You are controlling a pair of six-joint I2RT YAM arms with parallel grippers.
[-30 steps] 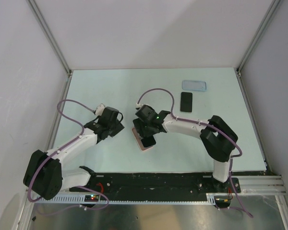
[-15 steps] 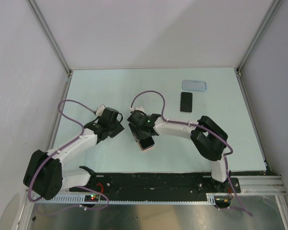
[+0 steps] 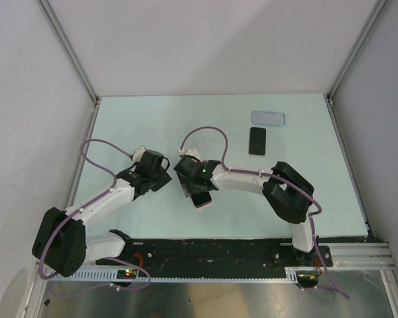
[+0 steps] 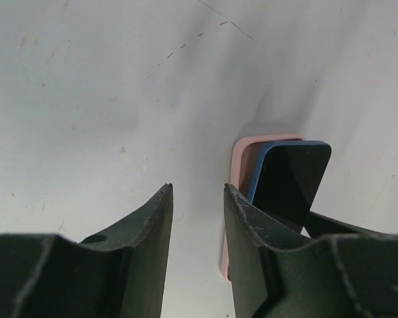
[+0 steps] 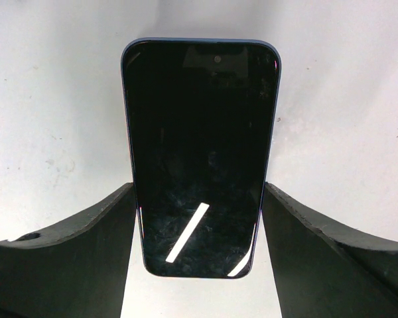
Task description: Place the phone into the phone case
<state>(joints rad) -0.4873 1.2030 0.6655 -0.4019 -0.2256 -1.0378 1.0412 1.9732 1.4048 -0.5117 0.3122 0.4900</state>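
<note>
Plainly, our right gripper [image 5: 199, 191] is clamped on a dark-faced blue-edged slab [image 5: 199, 132], one finger against each long side, near the middle of the table [image 3: 132, 126]. From the left wrist view, that slab tilts up over a pink shell [image 4: 236, 165] lying on the surface. Our left gripper [image 4: 198, 193] hangs just beside them, its fingers parted around nothing. The phone [image 3: 257, 140] is that slab, held tilted in our right gripper. It sits just over the pink phone case [image 3: 268, 118], not flat in it.
</note>
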